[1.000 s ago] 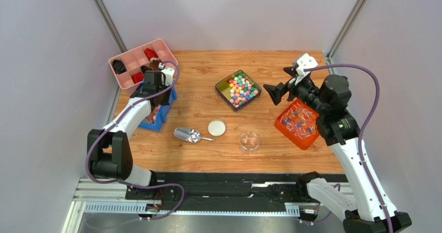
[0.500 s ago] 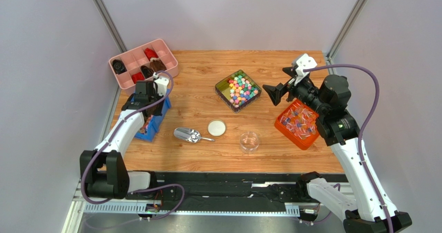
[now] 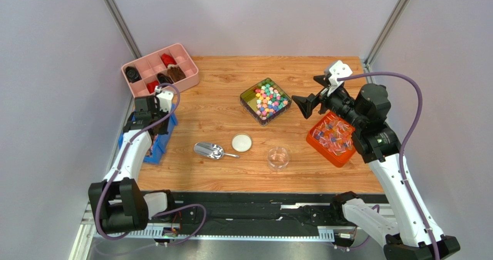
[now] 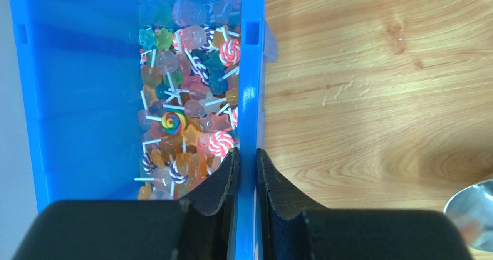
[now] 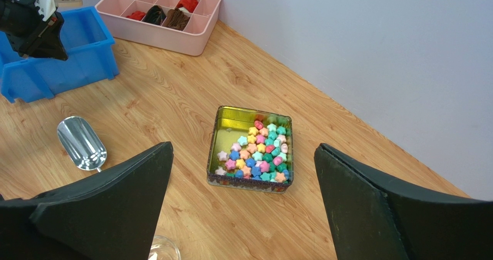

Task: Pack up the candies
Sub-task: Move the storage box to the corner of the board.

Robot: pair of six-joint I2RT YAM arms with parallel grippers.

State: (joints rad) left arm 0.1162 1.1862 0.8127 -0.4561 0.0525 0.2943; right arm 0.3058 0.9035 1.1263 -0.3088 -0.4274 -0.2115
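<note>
Wooden worktop (image 3: pixel 220 121) | candies (image 3: pixel 268 98) in green tin (image 3: pixel 250 96), centre, far half | right gripper (image 3: pixel 305 104) spread wide, just right of tin, nearer arm | left gripper (image 4: pixel 247 156) clamped on blue bin (image 4: pixel 81 98) wall, left edge

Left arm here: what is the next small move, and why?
Probably keep the left claw shut and drag the blue bin further left and nearer: it pinches the bin's wall, while the scoop and candies lie untouched.
</note>
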